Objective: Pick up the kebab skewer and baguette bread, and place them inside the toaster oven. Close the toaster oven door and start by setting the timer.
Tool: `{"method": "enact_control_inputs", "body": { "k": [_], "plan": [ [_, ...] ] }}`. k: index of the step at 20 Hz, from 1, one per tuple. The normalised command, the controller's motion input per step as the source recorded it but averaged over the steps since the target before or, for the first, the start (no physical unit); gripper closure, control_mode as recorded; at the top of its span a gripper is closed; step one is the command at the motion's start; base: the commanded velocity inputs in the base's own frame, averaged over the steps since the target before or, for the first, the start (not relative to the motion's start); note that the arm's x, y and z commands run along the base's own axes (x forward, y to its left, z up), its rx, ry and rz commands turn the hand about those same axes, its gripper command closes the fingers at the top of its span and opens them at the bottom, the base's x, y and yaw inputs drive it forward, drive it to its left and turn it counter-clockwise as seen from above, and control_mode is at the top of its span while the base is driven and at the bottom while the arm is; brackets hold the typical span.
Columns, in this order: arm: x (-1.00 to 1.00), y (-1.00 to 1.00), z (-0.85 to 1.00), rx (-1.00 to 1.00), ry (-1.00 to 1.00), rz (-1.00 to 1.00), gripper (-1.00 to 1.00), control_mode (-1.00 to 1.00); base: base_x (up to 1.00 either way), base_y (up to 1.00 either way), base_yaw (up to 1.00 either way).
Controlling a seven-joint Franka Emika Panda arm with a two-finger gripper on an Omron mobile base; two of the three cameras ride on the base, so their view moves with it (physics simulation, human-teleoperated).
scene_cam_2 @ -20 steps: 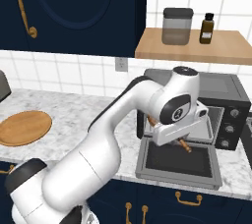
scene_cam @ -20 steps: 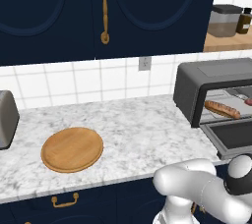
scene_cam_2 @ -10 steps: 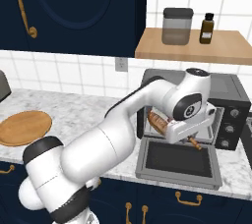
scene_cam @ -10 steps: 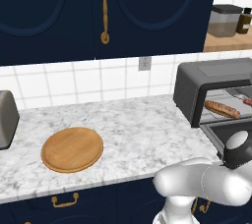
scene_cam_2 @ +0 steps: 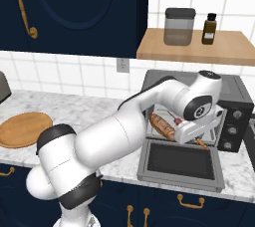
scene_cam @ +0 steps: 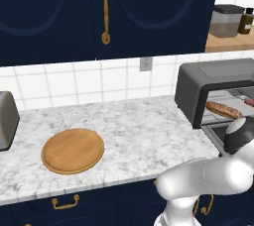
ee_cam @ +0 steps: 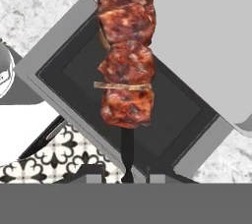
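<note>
While the white arm reaches toward the dark grey boxy toaster oven [scene_cam_2: 231,104], its gripper [ee_cam: 129,171] is clenched on the kebab skewer of reddish-brown meat chunks [ee_cam: 127,46], seen close in the hand view above the dropped-open windowed door [ee_cam: 184,115]. The right base view adds a tan stick tip [scene_cam_2: 201,144] at 6 o'clock of the wrist, and the golden-brown baguette [scene_cam_2: 163,125] on the rack. The left base view shows the round wooden board [scene_cam: 73,150] on the marble table [scene_cam: 149,131] at 9 o'clock of the oven.
</note>
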Motion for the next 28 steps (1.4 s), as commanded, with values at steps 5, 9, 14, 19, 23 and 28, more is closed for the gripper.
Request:
{"method": "enact_control_inputs", "body": {
  "k": [5, 9, 14, 19, 23, 28],
  "plan": [
    [0.23, 0.01, -0.12, 0.1, 0.0, -0.09, 1.0, -1.0, 0.0, 0.0, 0.0],
    [0.28, 0.0, -0.23, 0.07, -0.01, -0.14, 1.0, -1.0, 0.0, 0.0, 0.0],
    [0.22, 0.04, -0.06, 0.01, -0.08, -0.13, 1.0, -1.0, 0.0, 0.0, 0.0],
    [0.0, 0.0, -0.16, 0.0, -0.08, -0.02, 1.0, -1.0, 0.0, 0.0, 0.0],
    [0.16, 0.12, -0.23, 0.0, -0.11, 0.0, 1.0, -1.0, 0.0, 0.0, 0.0],
    [0.11, 0.07, -0.2, -0.02, -0.03, 0.0, 1.0, -1.0, 0.0, 0.0, 0.0]
  ]
}}
